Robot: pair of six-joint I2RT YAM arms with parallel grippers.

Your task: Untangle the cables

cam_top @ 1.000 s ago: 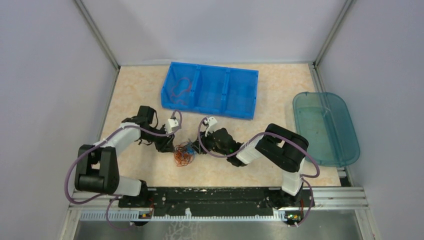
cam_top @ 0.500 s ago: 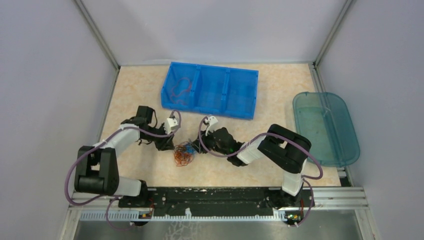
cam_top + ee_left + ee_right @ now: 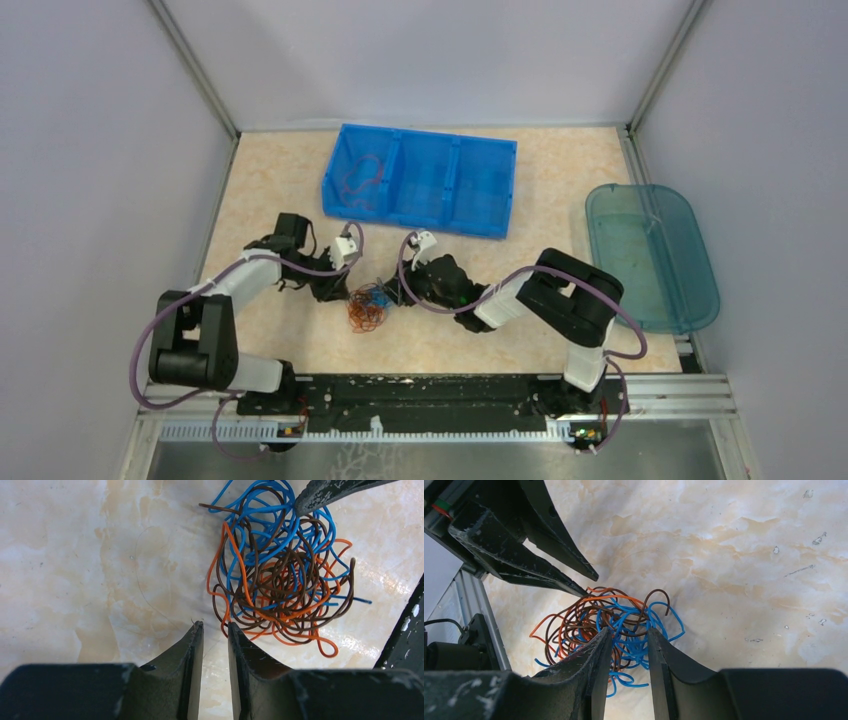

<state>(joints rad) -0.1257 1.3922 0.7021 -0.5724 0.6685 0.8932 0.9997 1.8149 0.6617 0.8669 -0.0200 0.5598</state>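
- beige marbled tabletop (image 3: pixel 270 190) between pale walls; the cables (image 3: pixel 366 306), one clump of orange, blue and brown wires, lie near its centre, slightly toward 6 o'clock.
- left pincer (image 3: pixel 215 627) at the clump's 9 o'clock side, jaws narrowly parted, grasping nothing, tips just beside an orange loop.
- right pincer (image 3: pixel 628 632) at the clump's 3 o'clock side, jaws released, blue loops lying in the gap.
- blue bin (image 3: pixel 440 222) at 12 o'clock, a reddish wire (image 3: pixel 362 175) in its 9 o'clock compartment.
- teal tray (image 3: pixel 640 260) at 3 o'clock.
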